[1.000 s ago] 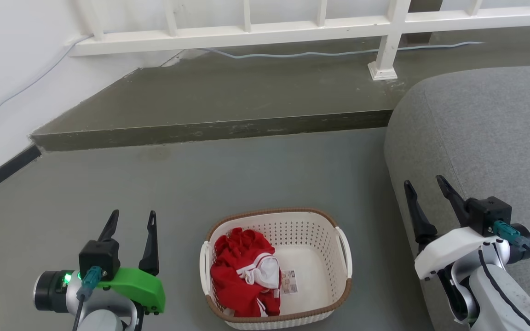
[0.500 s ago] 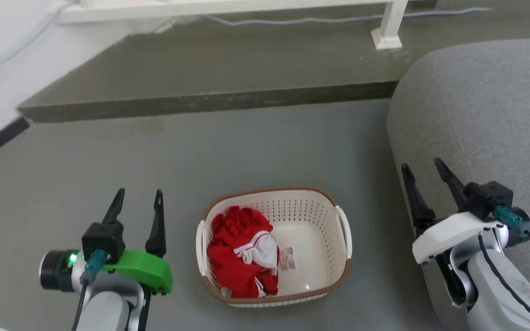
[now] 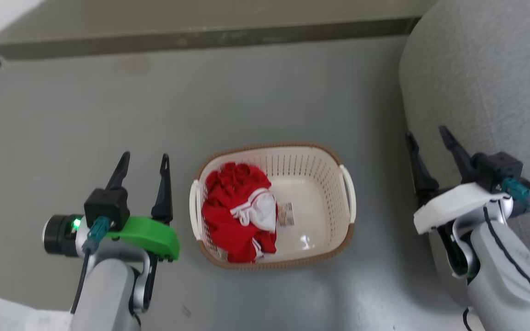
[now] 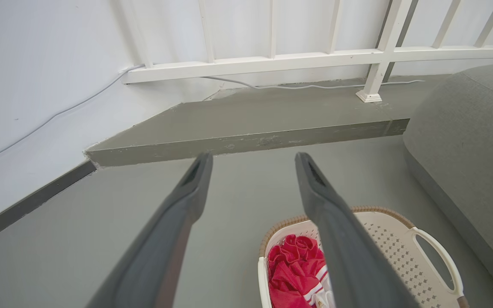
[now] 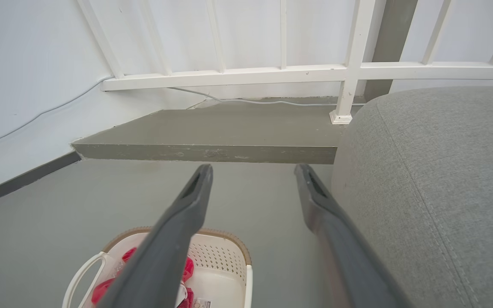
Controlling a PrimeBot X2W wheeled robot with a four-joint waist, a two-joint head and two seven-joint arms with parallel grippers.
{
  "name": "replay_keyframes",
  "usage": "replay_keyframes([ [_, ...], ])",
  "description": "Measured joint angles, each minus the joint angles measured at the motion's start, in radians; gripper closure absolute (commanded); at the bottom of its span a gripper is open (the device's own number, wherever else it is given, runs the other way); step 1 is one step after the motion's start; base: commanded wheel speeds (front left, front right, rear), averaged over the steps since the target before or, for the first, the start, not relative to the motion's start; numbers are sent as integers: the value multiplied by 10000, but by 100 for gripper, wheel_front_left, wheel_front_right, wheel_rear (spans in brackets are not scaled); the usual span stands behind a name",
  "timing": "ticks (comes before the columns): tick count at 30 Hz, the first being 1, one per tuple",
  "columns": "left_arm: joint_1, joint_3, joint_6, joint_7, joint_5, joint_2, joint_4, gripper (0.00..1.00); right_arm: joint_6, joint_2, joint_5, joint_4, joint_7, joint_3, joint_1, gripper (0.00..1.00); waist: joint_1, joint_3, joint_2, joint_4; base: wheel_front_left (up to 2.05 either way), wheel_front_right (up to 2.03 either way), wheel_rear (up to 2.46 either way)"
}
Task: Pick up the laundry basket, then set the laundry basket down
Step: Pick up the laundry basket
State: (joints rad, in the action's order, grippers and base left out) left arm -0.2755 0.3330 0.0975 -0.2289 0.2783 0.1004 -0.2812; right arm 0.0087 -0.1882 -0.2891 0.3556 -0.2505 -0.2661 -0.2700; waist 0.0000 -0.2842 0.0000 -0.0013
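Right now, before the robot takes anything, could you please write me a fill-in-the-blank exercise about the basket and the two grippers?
1. The laundry basket stands on the ____, and no gripper touches it.
2. The clothes inside it are mostly ____.
3. The left gripper and the right gripper are both ____ and empty.
4. The grey sofa is on the robot's ____ side.
Missing words: floor, red, open, right.

Cream perforated laundry basket [image 3: 320, 170], brown woven rim, upright on floor, red clothing inside
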Motion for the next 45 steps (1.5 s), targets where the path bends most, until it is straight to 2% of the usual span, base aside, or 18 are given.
replay_keyframes([
  [10,-1160,127,-25,221,17,-161,-370,0,96,12,0,153,-12,196,-1005,0,1,-1555,0,113,0,0,0],
  [31,-3694,263,-1043,955,372,-378,-2790,0,617,320,472,2197,-21,-468,-3505,0,2,-3920,0,60,0,0,0],
  [45,-4366,163,-1406,1239,721,-462,-4587,0,748,700,493,3636,-31,-637,-4262,0,2,-5023,0,-137,0,0,0],
])
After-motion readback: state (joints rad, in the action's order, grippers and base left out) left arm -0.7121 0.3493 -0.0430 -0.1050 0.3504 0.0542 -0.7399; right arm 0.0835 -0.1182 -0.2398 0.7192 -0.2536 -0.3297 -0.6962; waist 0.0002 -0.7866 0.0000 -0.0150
